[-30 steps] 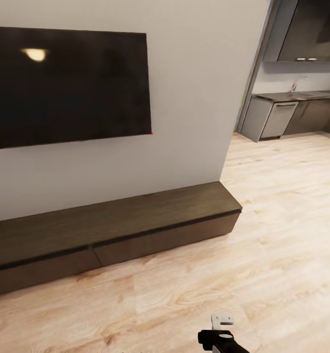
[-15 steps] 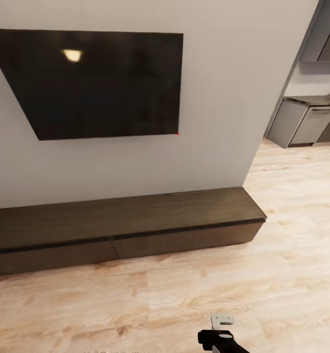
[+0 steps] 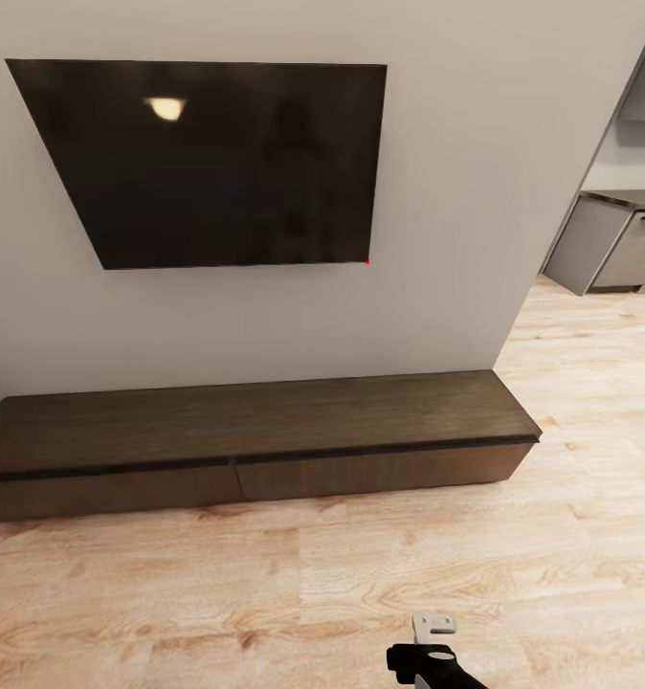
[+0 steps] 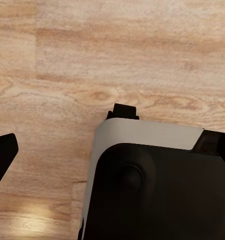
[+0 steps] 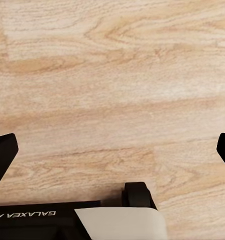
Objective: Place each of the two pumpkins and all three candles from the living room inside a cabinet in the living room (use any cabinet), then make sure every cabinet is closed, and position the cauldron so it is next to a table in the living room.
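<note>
The cabinet (image 3: 255,435) is seen shut beneath the television (image 3: 217,163); nothing is carried. Both claws are spread over bare floor (image 5: 112,75); everything seemingly remains.

Right gripper (image 5: 112,145) fingers (image 5: 2,152) wide apart, pointing down.
</note>
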